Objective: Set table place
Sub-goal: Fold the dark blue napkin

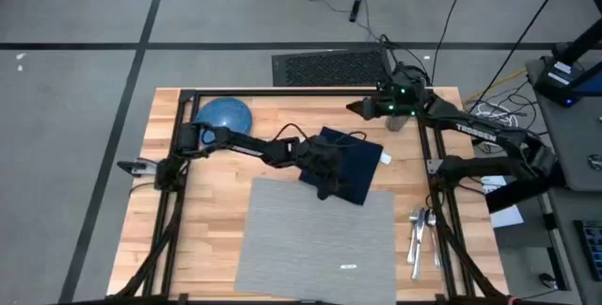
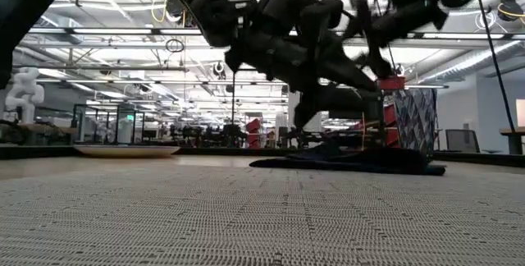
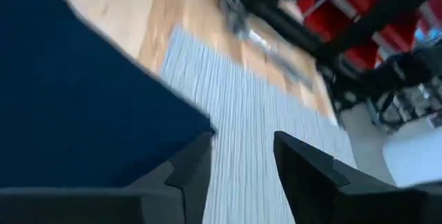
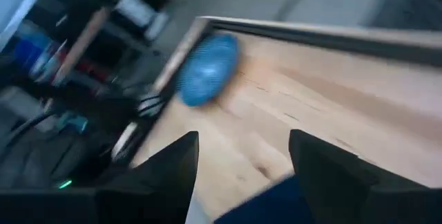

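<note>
The grey placemat (image 1: 315, 239) lies flat on the wooden table (image 1: 207, 239), near its front edge. The far edge of the placemat lies under the near edge of a navy napkin (image 1: 350, 166). My left gripper (image 1: 326, 190) hangs open just above the napkin's near corner (image 3: 103, 106), with the placemat (image 3: 242, 106) showing between its fingers. A blue dish (image 1: 226, 115) rests at the far left. My right gripper (image 1: 353, 108) is open over the far edge of the table and faces the dish (image 4: 207, 68).
Several pieces of cutlery (image 1: 420, 234) lie at the right, beside the placemat. Black frame rails (image 1: 282, 91) run along the table's far edge and sides. Bare wood lies left of the placemat.
</note>
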Robot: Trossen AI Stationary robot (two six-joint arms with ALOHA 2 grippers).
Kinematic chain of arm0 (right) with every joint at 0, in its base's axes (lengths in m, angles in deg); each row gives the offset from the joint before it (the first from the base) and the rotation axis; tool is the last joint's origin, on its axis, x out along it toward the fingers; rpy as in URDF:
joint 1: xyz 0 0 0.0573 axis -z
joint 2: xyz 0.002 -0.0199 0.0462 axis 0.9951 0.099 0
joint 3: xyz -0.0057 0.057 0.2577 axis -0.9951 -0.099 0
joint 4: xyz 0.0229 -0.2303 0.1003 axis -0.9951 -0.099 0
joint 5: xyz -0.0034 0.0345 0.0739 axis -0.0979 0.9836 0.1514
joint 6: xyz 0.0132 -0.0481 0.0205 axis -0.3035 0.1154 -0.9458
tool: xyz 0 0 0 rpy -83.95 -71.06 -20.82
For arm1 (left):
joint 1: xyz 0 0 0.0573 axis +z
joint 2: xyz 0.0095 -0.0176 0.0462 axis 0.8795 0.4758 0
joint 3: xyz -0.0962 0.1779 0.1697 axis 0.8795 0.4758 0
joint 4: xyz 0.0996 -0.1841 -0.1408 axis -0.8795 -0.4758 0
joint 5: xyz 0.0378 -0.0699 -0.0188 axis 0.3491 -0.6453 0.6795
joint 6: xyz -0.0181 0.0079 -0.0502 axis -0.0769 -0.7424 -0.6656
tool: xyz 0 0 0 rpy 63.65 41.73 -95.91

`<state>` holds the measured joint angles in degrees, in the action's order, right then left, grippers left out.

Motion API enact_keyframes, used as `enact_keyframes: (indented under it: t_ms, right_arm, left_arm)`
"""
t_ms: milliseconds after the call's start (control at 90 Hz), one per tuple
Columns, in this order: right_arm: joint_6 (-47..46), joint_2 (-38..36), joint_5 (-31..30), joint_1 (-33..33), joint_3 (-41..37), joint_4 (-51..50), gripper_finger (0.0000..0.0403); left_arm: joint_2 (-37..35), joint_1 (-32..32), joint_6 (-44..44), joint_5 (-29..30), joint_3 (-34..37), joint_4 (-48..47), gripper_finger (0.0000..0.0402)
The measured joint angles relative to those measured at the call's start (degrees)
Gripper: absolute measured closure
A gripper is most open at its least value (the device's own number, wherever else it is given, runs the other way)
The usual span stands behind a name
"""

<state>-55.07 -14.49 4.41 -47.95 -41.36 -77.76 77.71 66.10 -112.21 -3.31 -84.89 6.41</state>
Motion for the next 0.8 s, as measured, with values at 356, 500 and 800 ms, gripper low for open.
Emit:
enact_keyframes:
  t_ms: [356,500,800]
  right_arm:
    - [-0.32,-0.62,-26.48,-25.36,8.86,-50.02,0.0357]
    - [-7.42,-0.82,-28.75,-31.55,5.92,-49.99,0.0392]
    - [-15.37,-0.78,-30.28,-35.05,0.90,-38.76,0.0402]
  left_arm:
    - [-5.14,1.96,13.15,13.86,0.17,-26.28,0.0375]
    - [-5.14,1.97,14.08,13.83,1.11,-24.96,0.0399]
    - [-3.53,4.13,18.88,20.55,2.97,-30.36,0.0401]
